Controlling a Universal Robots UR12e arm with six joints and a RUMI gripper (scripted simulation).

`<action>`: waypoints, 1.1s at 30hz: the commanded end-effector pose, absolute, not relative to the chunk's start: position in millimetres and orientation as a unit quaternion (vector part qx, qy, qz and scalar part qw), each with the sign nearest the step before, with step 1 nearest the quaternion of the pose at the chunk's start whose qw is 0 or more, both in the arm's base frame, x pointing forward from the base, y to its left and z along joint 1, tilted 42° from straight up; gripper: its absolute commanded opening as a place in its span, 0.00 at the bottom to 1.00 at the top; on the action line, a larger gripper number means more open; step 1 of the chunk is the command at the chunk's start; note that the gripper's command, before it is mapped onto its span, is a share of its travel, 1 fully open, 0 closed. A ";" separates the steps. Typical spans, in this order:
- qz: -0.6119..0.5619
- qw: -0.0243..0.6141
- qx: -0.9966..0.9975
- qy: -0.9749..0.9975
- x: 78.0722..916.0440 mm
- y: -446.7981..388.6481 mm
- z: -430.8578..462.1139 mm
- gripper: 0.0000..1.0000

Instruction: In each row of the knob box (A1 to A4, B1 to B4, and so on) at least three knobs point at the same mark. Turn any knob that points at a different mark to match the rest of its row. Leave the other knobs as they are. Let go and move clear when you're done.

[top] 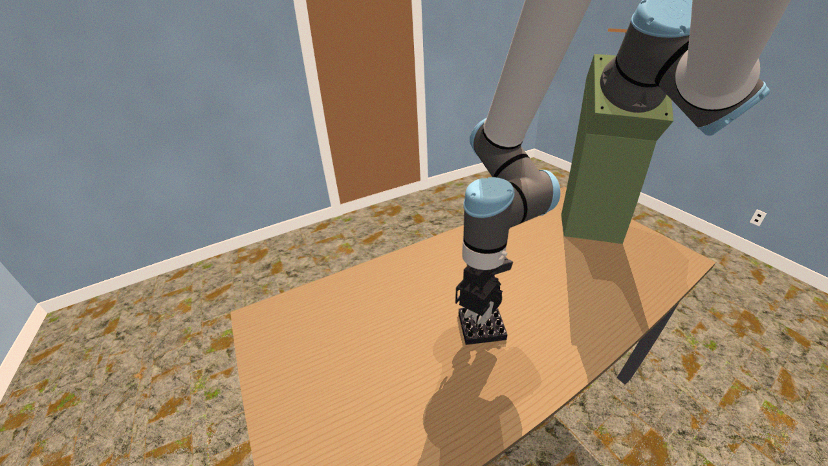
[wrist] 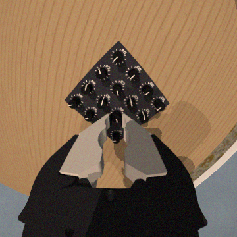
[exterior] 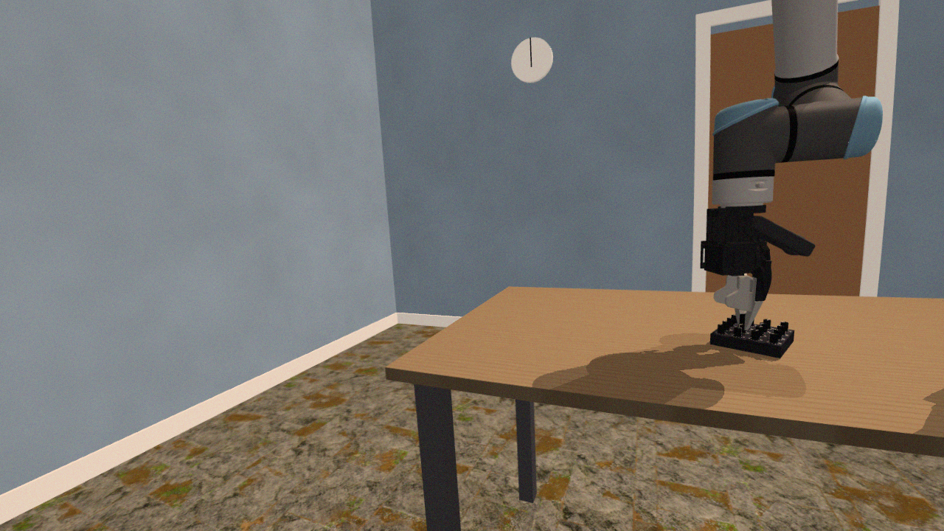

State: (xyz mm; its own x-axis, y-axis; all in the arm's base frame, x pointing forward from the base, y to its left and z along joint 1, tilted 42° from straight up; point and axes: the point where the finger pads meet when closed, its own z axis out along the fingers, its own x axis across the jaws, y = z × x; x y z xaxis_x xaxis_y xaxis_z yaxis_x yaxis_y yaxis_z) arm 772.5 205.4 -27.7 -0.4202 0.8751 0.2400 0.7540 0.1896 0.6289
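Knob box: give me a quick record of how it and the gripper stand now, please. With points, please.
box: black knob box (top: 485, 339) (exterior: 745, 344) (wrist: 117, 73), flat on the wooden table (top: 347, 347) (exterior: 594, 310) (wrist: 39, 49)
gripper: gripper (top: 479, 320) (exterior: 745, 326) (wrist: 116, 114), pointing down, shut on one black knob (wrist: 116, 120)
location: inner knob, not on the rim
hidden: some near-side knobs, behind the fingers in the wrist view
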 end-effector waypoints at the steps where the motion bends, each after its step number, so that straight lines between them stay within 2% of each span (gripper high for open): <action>1: 0.351 0.086 0.532 0.766 772.6 205.2 -27.2 0.04; 33: 0.358 0.047 0.613 0.703 772.3 206.1 -26.9 0.04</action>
